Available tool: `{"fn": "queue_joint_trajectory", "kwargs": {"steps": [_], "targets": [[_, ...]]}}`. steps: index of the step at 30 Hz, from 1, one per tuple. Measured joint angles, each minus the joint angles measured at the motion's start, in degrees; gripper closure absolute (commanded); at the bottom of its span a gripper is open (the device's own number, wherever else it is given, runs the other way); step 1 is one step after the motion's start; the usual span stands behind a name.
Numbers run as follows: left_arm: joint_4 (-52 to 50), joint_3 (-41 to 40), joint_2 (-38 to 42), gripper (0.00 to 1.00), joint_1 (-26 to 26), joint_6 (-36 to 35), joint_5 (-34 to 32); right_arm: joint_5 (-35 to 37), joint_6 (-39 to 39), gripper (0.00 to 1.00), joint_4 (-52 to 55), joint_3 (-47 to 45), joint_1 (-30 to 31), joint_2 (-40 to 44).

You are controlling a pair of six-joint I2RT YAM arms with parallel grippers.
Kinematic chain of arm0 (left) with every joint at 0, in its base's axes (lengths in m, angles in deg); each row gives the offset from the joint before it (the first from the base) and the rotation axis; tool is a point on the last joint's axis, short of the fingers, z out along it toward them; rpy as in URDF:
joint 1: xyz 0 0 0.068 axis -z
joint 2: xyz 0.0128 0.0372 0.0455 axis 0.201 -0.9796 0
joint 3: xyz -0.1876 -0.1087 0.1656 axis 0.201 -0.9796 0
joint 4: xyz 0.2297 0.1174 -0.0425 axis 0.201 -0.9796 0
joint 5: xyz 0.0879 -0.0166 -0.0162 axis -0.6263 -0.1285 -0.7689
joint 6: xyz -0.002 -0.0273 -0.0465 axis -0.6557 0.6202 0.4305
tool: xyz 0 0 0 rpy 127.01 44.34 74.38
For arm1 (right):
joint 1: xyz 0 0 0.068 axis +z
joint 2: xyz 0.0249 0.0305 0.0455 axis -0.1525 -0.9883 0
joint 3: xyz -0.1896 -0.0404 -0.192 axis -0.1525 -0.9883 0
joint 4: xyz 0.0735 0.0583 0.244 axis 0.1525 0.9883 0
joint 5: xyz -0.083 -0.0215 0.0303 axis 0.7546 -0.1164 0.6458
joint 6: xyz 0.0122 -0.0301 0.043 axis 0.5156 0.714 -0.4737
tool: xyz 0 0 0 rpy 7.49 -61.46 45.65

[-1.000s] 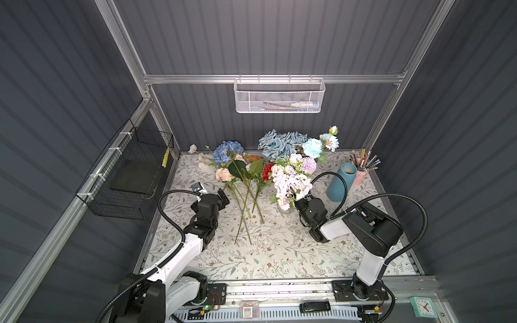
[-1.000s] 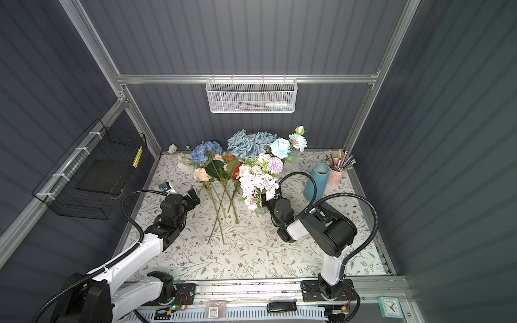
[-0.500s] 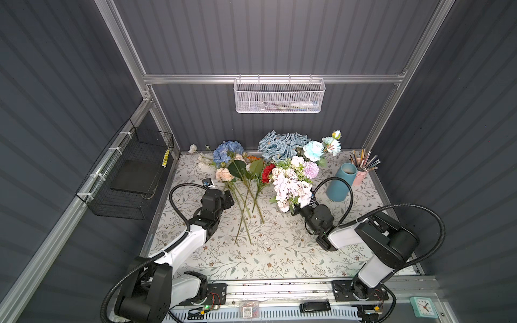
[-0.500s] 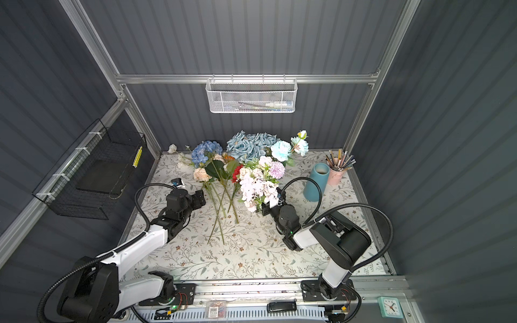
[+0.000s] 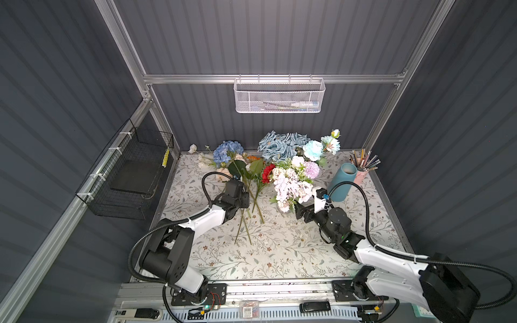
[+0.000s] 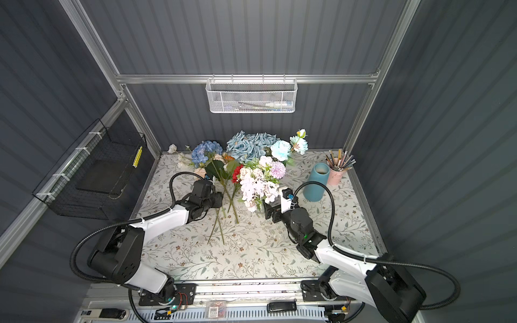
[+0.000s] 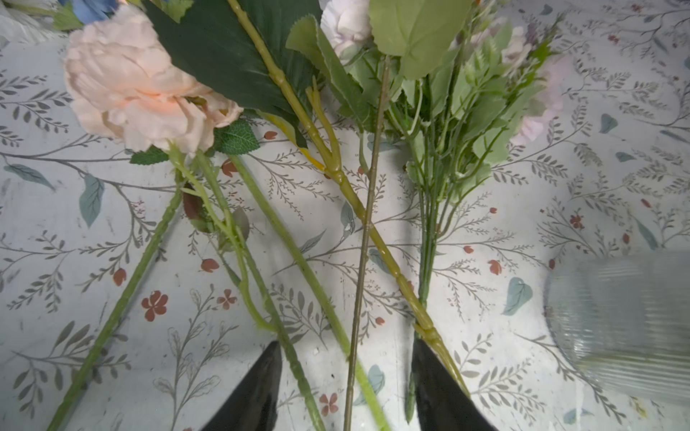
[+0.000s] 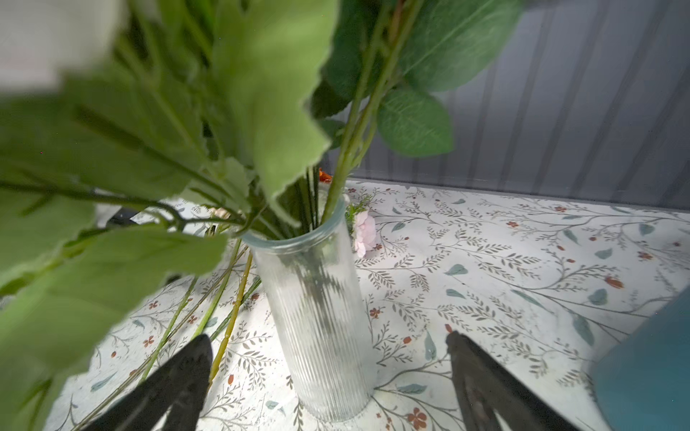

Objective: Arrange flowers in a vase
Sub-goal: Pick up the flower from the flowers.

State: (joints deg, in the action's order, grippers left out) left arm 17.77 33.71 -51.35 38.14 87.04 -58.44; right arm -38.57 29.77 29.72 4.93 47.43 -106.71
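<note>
The left arm's jaws stand partly open, low over the table point(image 5: 279, 260). Their black fingertips point(image 7: 261, 388) sit either side of a crossing of loose green stems point(image 7: 298, 268). About three stems run through the gap, and one fingertip lies against a yellow-green stem. Nothing looks pinched. Beyond the fingertips the stems fan out to a peach bloom point(image 7: 138, 93) and broad dark leaves.

The right arm's jaws are spread wide, with fingertips point(image 8: 183, 384) on either side of a ribbed clear glass vase point(image 8: 317, 317). Bare table shows between each tip and the glass, so they hold nothing.

The vase stands upright on the table, to the right of the loose stems. It already carries a bouquet point(image 5: 292, 181) of white, lilac and pale pink heads, with leafy green stems down inside the glass.

In both top views the loose flowers lie flat to the left of the vase, heads toward the back wall. Among them are a blue hydrangea point(image 5: 228, 149) and a red sunflower point(image 5: 268, 173). Dusty-blue roses point(image 5: 279, 144) are heaped against the back wall.

Just behind the right arm stands a teal cylinder vase point(image 5: 342, 181). Behind it is a pink cup of pencils point(image 5: 363, 173).
</note>
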Motion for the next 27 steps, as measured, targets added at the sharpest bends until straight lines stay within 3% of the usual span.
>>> {"fn": "queue_joint_trajectory", "kwargs": {"steps": [5, 15, 20, 25, 27], "targets": [[-2.4, 3.4, -5.5, 0.51, 0.0, -1.0, -0.9, 1.3, -2.0, 0.01, 7.7, 0.1, -2.9, 4.8], [-3.2, 7.2, -11.8, 0.53, 0.0, -1.7, -0.7, 1.7, -3.5, 0.01, 13.3, 0.5, -4.4, 4.1], [-3.1, 9.4, -15.0, 0.69, 0.0, -2.5, -0.7, 1.7, -3.7, 0.01, 13.7, 0.5, -4.5, 3.8], [-2.6, 10.1, -16.3, 0.99, 0.0, -2.8, 0.3, 1.9, -3.6, 0.01, 14.0, 0.5, -4.5, 4.9], [-2.6, 10.1, -16.3, 1.00, 0.0, -3.0, 0.9, 2.2, -3.5, 0.01, 14.1, 0.5, -4.5, 5.6]]}}
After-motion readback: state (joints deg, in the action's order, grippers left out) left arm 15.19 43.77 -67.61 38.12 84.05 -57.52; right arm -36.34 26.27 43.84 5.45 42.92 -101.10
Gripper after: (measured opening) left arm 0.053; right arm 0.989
